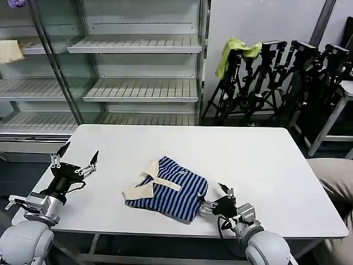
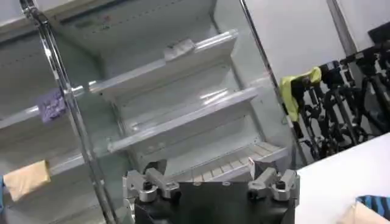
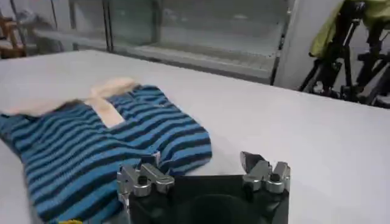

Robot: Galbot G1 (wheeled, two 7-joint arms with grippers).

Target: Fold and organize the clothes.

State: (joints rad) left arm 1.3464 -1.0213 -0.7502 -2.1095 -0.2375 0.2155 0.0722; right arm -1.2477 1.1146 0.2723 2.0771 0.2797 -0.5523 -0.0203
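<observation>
Your striped shirt (image 1: pixel 168 189) lies folded into a compact bundle on the white counter (image 1: pixel 265 165), near its front edge, cream collar turned toward your left side. Your right hand (image 1: pixel 219 200) sits low at the front edge, just beside the shirt's right end, its fingers spread; your left hand (image 1: pixel 74 160) hovers above the counter's left edge, well apart from the shirt, fingers wide open. Behind the counter you have grey shelving (image 1: pixel 138 88), and a yellow-green cloth (image 1: pixel 236 51) draped over black tripods (image 1: pixel 276 83).
</observation>
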